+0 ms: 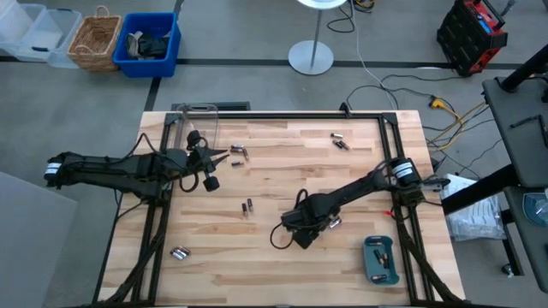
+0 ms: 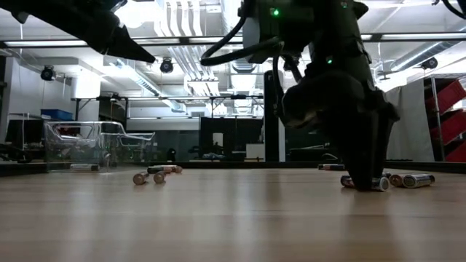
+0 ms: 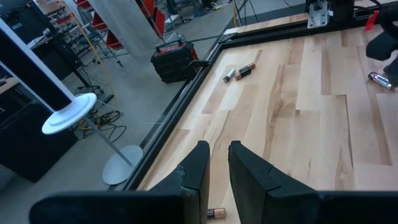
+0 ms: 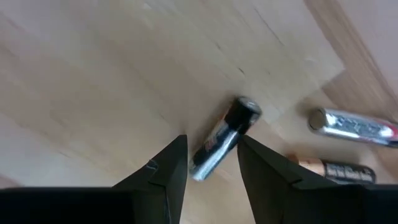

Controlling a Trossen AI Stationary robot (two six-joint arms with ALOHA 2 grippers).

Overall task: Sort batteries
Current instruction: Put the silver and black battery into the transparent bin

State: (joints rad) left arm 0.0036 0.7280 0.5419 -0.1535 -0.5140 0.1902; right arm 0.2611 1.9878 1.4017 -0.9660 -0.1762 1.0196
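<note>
Right wrist view: a small black-and-silver cylindrical battery (image 4: pixel 222 138) is seen lying on the light wooden table (image 4: pixel 93 81) between the parted fingers of the right gripper (image 4: pixel 211 163), ungrasped, with a silvery cell (image 4: pixel 351 124) and a coppery cell (image 4: pixel 336 170) just beside it. Near the clear plastic box (image 1: pixel 199 120), the left gripper (image 1: pixel 224 156) is held slightly open, empty.

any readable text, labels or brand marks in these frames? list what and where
None readable.
Black battery between the right gripper fingers: label print, blurred.
Silver battery and coppery battery beside it: markings blurred.
Batteries in the left wrist view: too small.
</note>
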